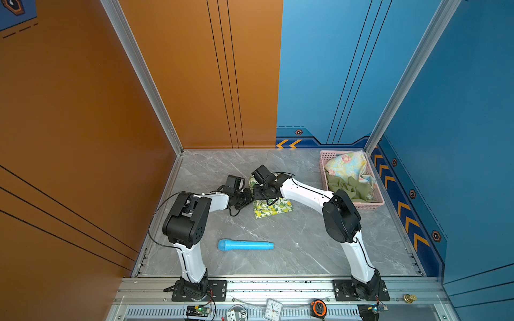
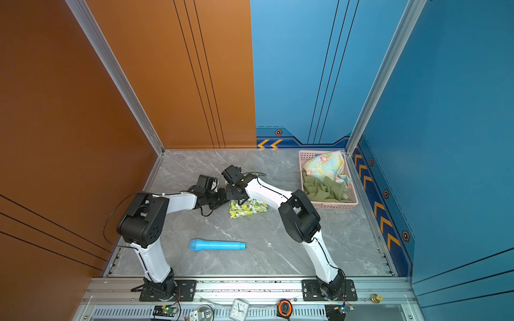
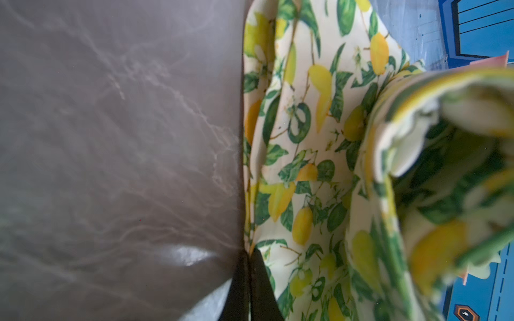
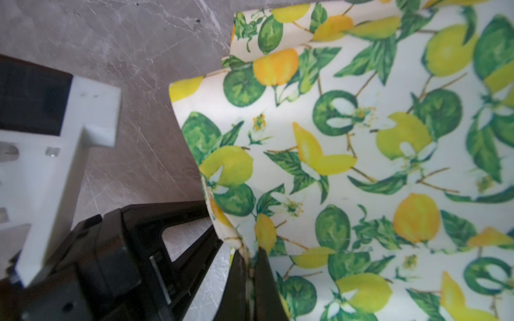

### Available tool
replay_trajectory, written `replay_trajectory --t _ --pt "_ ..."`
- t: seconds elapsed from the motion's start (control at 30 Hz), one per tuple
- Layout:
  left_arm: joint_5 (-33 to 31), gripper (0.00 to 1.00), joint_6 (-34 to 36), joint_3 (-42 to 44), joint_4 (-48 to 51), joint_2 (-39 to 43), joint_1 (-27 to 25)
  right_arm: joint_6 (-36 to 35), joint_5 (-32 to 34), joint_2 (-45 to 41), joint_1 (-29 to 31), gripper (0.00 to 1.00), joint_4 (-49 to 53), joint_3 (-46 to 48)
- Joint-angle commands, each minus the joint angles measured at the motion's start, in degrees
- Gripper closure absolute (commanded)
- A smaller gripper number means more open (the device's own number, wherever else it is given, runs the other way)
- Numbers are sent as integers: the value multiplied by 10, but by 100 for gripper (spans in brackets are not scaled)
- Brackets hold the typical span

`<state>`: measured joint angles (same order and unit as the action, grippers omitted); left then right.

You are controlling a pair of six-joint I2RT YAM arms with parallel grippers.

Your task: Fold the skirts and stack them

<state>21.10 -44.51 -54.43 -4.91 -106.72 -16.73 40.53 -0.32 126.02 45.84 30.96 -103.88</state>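
The left gripper (image 3: 248, 259) and the right gripper (image 4: 250, 257) each pinch an edge of the lemon skirt (image 1: 274, 208), in the middle of a top view. It is probably mid-fold, so move both together and keep the edges even.

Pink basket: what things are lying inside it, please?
Inside the pink basket lie two crumpled skirts: the pastel flowered skirt toward the back, the olive green skirt in front. They cover the bottom, so anything beneath them cannot be seen.
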Motion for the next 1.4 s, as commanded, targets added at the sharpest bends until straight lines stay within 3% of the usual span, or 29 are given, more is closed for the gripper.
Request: replay_trajectory --t 0.0,0.17,0.3,0.4,0.7,0.83,0.9,1.37 --pt "-14 100 1 24 61 -22 -8 47 -34 25 4 100 -37 6" --pt "-17 100 1 26 62 -20 -6 58 -51 38 0 83 -43 25" --pt "-17 100 1 25 62 -20 -3 61 -55 18 -12 57 -65 45" --pt "-17 100 2 21 65 -19 -1 67 -62 -2 -29 49 -88 60" --pt "-24 100 12 -3 96 -7 10 78 -68 -47 -83 43 -121 71" --pt "-42 71 23 -20 124 13 14 71 -58 -69 -104 42 -128 89" --pt "-52 63 28 -30 138 26 16 62 -48 -91 -114 42 -127 102" --pt "-111 64 82 -126 214 50 -48 7 3 -141 -133 42 -121 199"
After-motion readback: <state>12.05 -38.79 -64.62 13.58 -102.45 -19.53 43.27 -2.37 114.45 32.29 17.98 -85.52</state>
